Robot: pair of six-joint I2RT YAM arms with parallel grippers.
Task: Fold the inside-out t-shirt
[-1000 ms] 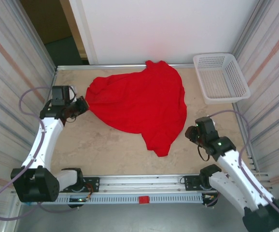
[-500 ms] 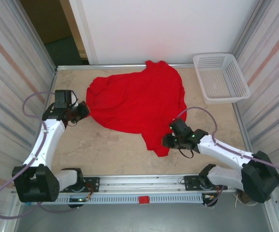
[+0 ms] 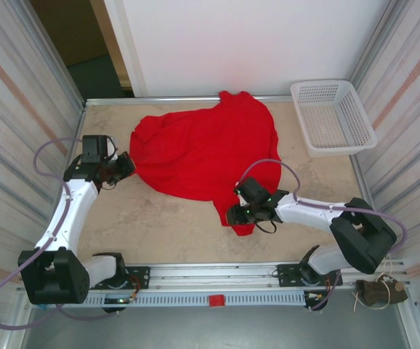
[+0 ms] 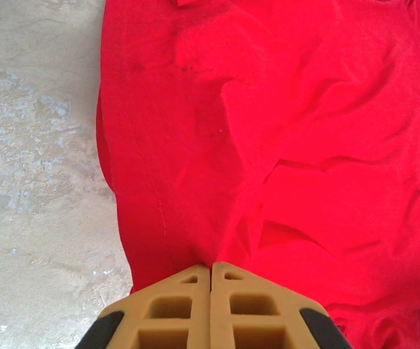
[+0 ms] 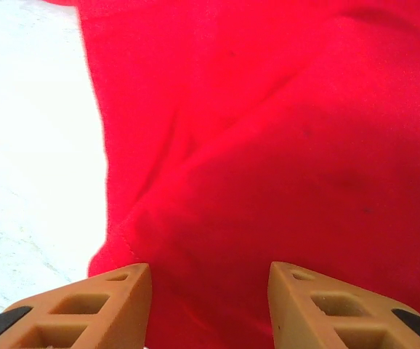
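The inside-out t-shirt (image 3: 210,149) is a bright red cloth spread in a rumpled heap across the back middle of the table, one tongue reaching toward the front. My left gripper (image 3: 128,165) pinches its left edge; in the left wrist view the tan jaws (image 4: 210,267) are pressed together with red cloth (image 4: 283,145) caught at their tips. My right gripper (image 3: 233,217) is over the front tongue of the shirt. Its jaws stand apart, the fingertips (image 5: 134,280) straddling the red cloth (image 5: 268,160). No tag or print shows.
A white mesh basket (image 3: 333,116) sits at the back right corner. Bare beige tabletop (image 3: 159,225) lies in front of the shirt and to its left. Ribbed walls close both sides, and a rail (image 3: 210,276) runs along the near edge.
My right arm swung left from the table's right side onto the shirt's front tongue, its jaws staying part open. The left gripper stayed shut on the shirt's left edge.
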